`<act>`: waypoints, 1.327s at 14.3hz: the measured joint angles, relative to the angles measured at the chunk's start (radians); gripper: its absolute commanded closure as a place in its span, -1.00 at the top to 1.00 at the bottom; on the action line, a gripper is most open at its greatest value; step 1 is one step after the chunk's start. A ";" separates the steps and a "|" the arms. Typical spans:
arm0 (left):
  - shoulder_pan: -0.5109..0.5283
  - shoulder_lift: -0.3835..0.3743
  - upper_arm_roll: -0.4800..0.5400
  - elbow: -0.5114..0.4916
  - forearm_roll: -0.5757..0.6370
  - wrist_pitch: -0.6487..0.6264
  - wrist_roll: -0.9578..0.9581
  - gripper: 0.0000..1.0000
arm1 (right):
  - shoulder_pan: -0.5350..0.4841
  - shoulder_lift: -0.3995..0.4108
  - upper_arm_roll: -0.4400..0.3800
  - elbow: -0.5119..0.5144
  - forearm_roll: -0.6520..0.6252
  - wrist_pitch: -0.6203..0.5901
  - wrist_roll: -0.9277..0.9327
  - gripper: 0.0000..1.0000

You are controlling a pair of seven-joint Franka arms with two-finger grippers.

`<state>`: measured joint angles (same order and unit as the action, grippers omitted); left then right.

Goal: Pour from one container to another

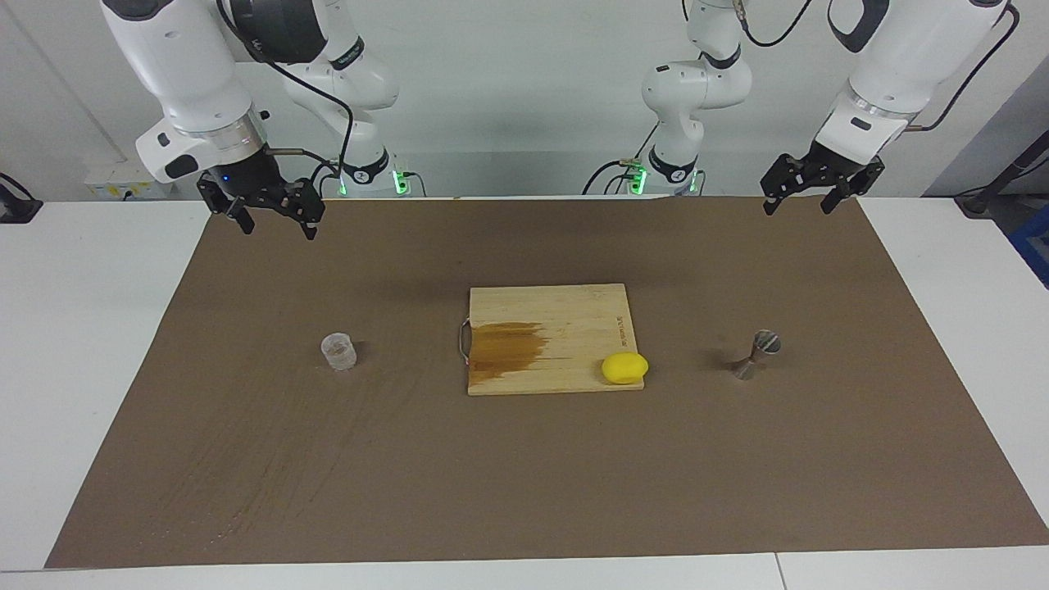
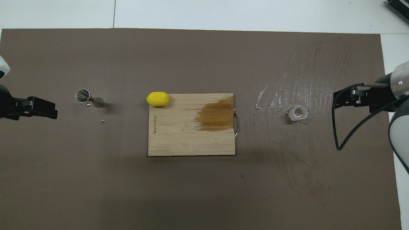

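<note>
Clear cup (image 1: pixel 338 351) stands upright toward the right arm's end, below the open, empty right claw (image 1: pixel 272 220); jigger (image 1: pixel 756 354) near the open left claw (image 1: pixel 805 201).

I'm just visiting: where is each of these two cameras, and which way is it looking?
Facing view: high across the table, looking at the robots; both arms show in part, left tool and right tool open, raised over the mat's edge.
Overhead view: high above the robots' end, looking steeply down; only the tools and wrists show at the sides.
Both share the cutting board, lemon, clear cup and jigger, half a turn apart.
</note>
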<state>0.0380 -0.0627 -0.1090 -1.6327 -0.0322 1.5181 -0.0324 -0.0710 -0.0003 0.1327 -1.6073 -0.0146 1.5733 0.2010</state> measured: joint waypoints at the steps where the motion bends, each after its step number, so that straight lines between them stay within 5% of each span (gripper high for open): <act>1: -0.001 0.000 0.000 0.000 0.000 0.000 0.000 1.00 | 0.000 0.000 0.000 0.000 0.000 0.000 0.000 1.00; 8: -0.002 0.005 0.007 -0.006 0.000 0.003 -0.004 1.00 | 0.000 0.000 0.000 0.000 0.000 0.000 0.000 1.00; 13: 0.095 0.095 0.021 -0.061 -0.066 0.002 -0.017 1.00 | 0.000 0.000 0.000 0.000 0.000 0.000 0.000 1.00; 16: 0.145 0.168 0.086 -0.088 -0.183 0.033 -0.073 1.00 | 0.000 0.000 0.000 0.000 0.000 0.000 0.000 1.00; 19: 0.151 0.192 0.147 -0.157 -0.361 0.115 -0.355 1.00 | 0.000 0.000 0.000 0.000 0.000 0.000 0.000 1.00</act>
<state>0.1890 0.1294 0.0379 -1.7896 -0.3936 1.6329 -0.3873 -0.0710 -0.0003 0.1327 -1.6073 -0.0146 1.5733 0.2010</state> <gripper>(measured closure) 0.000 0.000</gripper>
